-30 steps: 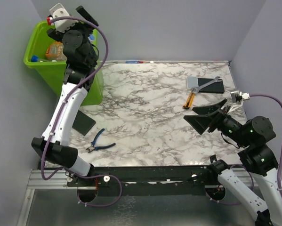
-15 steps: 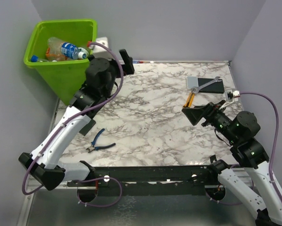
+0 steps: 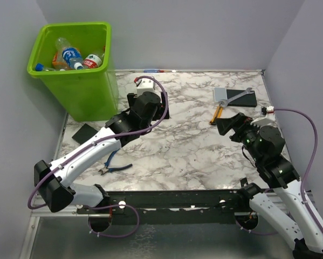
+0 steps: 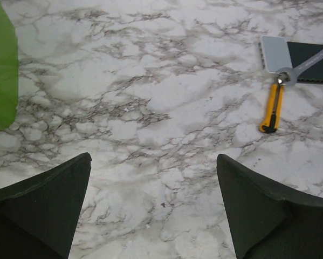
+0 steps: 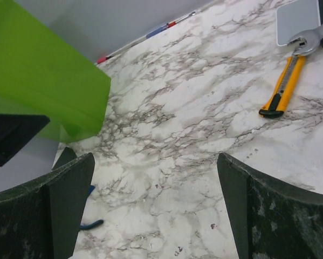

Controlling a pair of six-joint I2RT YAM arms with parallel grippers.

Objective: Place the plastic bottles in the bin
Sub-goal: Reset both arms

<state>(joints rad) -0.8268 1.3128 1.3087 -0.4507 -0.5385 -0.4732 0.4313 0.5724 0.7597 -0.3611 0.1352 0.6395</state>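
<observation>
Both jaws stand wide apart, empty. The small plastic bottles [image 3: 70,54] lie inside the tall lime-green plastic bin [image 3: 88,94], beyond and left of the left jaws. None shows on the marble bench [image 3: 193,145]; seemingly finished, only parking remains.

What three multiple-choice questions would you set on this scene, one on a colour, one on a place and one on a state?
1. What colour is the utility knife? A. blue B. orange C. green
2. Where are the plastic bottles? A. inside the bin B. beside the utility knife C. balanced on the bin's rim
3. How do the left end effector and the right end effector stand? A. both shut B. each shut on a bottle C. both open, empty
Answers: 1 B, its body shows orange. 2 A, bottles appear only within its green walls. 3 C, each wrist view shows jaws wide apart, nothing between.
</observation>
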